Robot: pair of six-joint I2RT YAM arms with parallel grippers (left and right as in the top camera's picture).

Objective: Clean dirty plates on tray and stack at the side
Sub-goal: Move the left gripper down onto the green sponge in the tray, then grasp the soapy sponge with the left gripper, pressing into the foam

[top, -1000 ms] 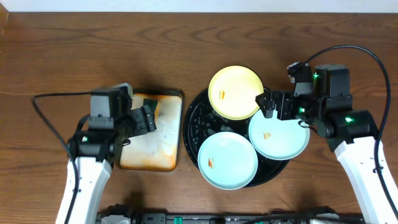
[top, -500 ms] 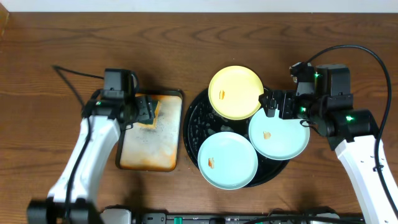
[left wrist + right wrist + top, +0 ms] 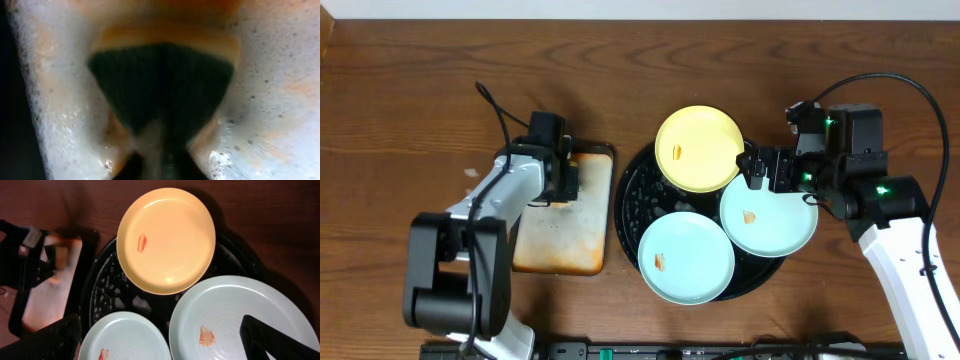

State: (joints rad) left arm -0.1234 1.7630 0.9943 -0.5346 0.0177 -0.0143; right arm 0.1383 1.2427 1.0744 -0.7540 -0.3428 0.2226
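Three plates lie on the round black tray point(image 3: 630, 195): a pale yellow plate point(image 3: 698, 148) at the back, a mint plate point(image 3: 768, 216) on the right, and another mint plate point(image 3: 686, 258) at the front. Each carries an orange smear. My right gripper point(image 3: 765, 170) hangs open over the right mint plate point(image 3: 235, 320), its fingers spread wide and touching nothing. My left gripper point(image 3: 567, 178) is down at the far end of the foamy rectangular tray, shut on a sponge point(image 3: 160, 85) with a dark green face, pinched into a wedge.
The rectangular orange-stained tray point(image 3: 560, 235), covered in white foam, sits left of the black tray. Brown wood tabletop point(image 3: 420, 100) stretches on the left and along the back. The left arm's black cable point(image 3: 495, 105) loops above the table.
My left arm came down at the rectangular tray's far end and its jaws closed on the sponge. The right arm and the plates have not moved.
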